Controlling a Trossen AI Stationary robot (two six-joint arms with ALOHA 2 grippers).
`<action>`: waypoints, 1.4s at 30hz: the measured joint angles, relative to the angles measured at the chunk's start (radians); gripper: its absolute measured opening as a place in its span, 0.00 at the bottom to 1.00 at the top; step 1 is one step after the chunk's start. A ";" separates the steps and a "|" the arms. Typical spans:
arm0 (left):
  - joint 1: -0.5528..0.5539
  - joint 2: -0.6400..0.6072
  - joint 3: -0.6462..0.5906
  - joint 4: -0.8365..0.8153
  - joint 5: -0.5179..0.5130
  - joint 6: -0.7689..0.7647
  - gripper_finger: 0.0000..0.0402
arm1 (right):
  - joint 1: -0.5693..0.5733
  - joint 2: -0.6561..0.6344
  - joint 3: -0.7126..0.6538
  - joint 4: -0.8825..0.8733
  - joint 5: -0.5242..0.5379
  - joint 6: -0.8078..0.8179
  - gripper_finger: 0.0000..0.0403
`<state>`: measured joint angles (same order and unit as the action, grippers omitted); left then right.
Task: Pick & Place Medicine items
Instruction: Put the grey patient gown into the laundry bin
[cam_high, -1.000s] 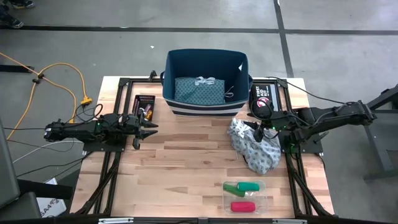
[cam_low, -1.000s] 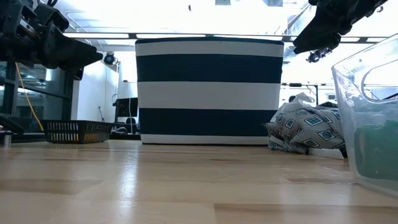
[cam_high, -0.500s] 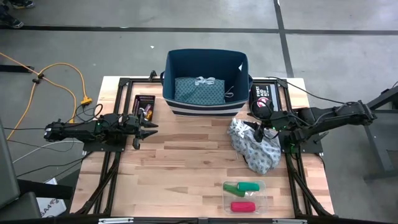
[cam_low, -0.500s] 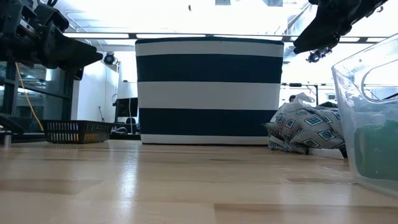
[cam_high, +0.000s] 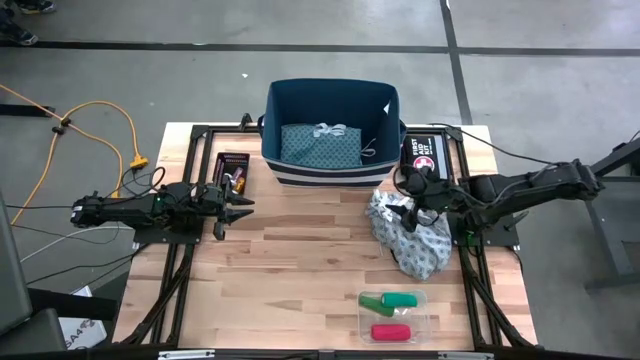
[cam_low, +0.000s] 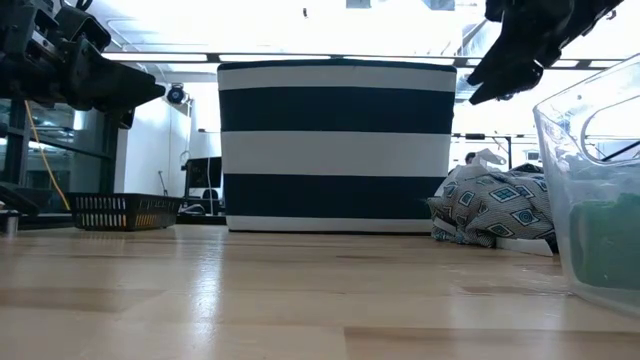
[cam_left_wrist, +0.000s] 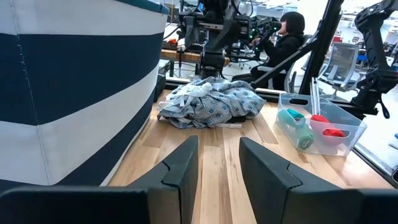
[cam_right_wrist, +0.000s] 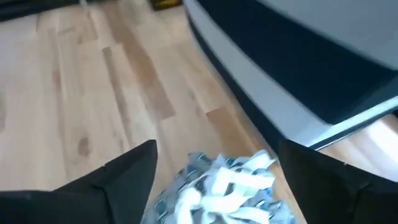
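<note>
Right gripper (cam_high: 408, 203) hangs just above the crumpled grey patterned cloth (cam_high: 412, 234), fingers spread wide with nothing between them. Left gripper (cam_high: 232, 209) waits at nine o'clock, fingers parted a little, holding nothing. Largest on the planked wooden table (cam_high: 290, 275) is the navy-and-white striped fabric basket (cam_high: 332, 132) at twelve o'clock. At five o'clock, a clear plastic tray (cam_high: 395, 314) holds green tubes (cam_high: 392, 301) and a red-pink tube (cam_high: 390, 331).

striped bin (cam_high: 333, 120) beside grey patterned cloth (cam_high: 410, 235)
</note>
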<state>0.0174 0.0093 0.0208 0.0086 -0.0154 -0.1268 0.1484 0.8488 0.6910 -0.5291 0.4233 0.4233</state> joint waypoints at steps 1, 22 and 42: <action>0.000 0.000 0.000 0.000 0.000 0.000 0.28 | 0.000 0.005 0.000 0.004 -0.018 -0.002 0.81; 0.000 0.000 0.000 0.000 0.000 0.000 0.28 | 0.000 0.012 0.000 0.154 -0.192 -0.024 0.82; 0.000 0.000 0.000 0.000 0.000 0.000 0.28 | 0.047 0.116 0.094 0.111 -0.165 0.050 0.82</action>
<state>0.0174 0.0093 0.0212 0.0086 -0.0158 -0.1268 0.1956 0.9651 0.7854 -0.4183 0.2581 0.4736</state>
